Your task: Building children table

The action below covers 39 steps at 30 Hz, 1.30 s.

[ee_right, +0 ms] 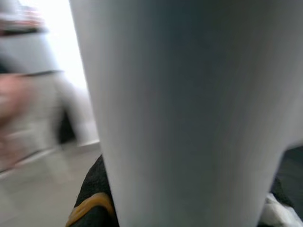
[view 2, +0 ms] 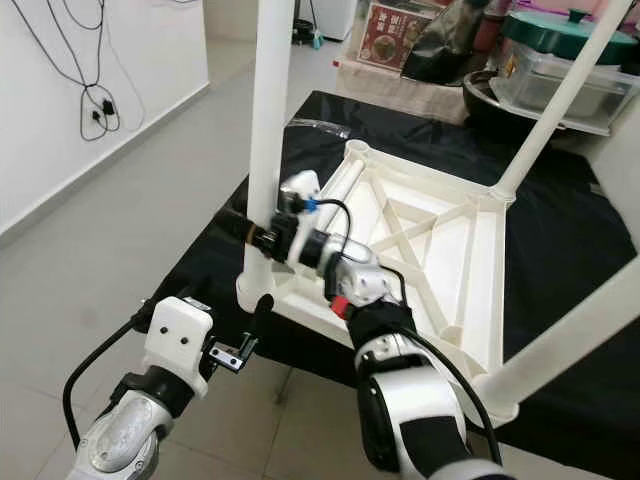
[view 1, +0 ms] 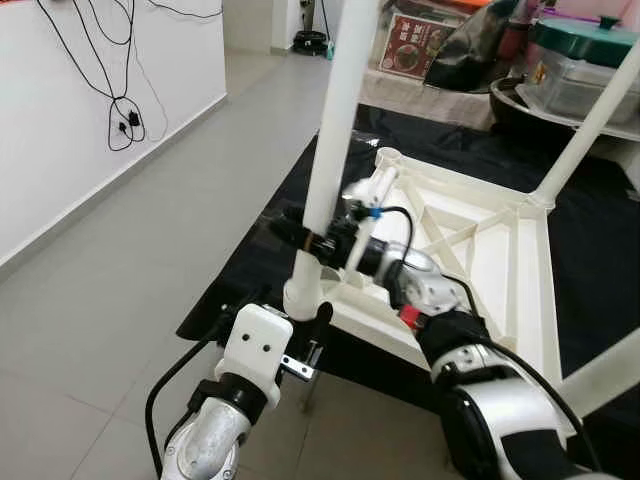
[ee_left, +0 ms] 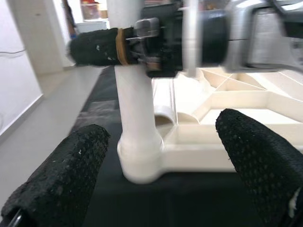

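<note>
Table leg [view 1: 335, 110] stands upright in its corner socket, clamped by right pincer [view 1: 305, 238]; left pincer [view 1: 300, 335], wide, waits at 6 o'clock.

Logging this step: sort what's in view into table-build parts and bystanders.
Job: upturned white tabletop; near-corner leg in its socket, right gripper closed on it; left gripper open at the socket.
Lying about: wall cables; lidded container; picture box.

head: down, forward | wrists: close on table leg [view 1: 335, 120] | shared: leg
</note>
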Available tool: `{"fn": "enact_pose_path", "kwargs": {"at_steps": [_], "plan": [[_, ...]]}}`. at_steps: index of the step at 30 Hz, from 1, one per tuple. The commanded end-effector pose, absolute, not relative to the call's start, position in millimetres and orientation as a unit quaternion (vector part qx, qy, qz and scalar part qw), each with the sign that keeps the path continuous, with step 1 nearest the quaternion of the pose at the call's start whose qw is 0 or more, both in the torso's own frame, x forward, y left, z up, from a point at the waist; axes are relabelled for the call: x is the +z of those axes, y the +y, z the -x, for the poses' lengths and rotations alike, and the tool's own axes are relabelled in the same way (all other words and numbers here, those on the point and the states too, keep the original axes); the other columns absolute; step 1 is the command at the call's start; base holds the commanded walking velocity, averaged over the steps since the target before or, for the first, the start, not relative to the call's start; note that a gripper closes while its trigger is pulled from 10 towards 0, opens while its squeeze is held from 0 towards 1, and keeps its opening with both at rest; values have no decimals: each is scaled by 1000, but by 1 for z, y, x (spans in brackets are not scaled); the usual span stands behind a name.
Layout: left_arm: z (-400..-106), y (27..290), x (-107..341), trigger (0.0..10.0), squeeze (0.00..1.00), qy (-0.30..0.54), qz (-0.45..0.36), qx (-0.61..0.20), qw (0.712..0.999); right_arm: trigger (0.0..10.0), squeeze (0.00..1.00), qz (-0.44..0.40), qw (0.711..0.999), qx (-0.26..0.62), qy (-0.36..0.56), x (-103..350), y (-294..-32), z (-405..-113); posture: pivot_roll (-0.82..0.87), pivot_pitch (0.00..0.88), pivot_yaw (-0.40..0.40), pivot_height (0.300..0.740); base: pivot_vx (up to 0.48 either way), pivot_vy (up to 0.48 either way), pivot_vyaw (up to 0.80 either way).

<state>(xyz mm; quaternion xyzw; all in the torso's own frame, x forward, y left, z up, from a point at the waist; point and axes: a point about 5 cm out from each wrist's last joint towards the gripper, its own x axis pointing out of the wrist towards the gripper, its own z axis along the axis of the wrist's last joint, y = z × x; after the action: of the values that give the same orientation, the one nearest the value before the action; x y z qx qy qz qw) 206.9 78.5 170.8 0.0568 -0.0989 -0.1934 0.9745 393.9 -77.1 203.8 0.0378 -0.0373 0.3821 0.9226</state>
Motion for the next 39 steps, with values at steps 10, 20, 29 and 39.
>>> {"fn": "enact_pose_path", "kwargs": {"at_steps": [10,20,29,39], "plan": [[-206,78,166,10000,0,-89,-60,-194,975,0,0,-32,999,-13,9,184,-160,-407,101,68,-126,740,0,0,0],[-206,77,166,10000,0,-91,-60,-194,975,0,0,-88,971,-216,47,158,-164,-392,101,57,-126,740,0,0,0],[-206,77,166,10000,0,-92,-61,-193,975,10000,1000,-142,987,-16,-66,199,-120,-402,102,46,-130,740,0,0,0],[-206,77,166,10000,0,-93,-60,-193,975,10000,0,-185,934,298,-70,216,-103,-400,102,45,-130,740,0,0,0]]}}
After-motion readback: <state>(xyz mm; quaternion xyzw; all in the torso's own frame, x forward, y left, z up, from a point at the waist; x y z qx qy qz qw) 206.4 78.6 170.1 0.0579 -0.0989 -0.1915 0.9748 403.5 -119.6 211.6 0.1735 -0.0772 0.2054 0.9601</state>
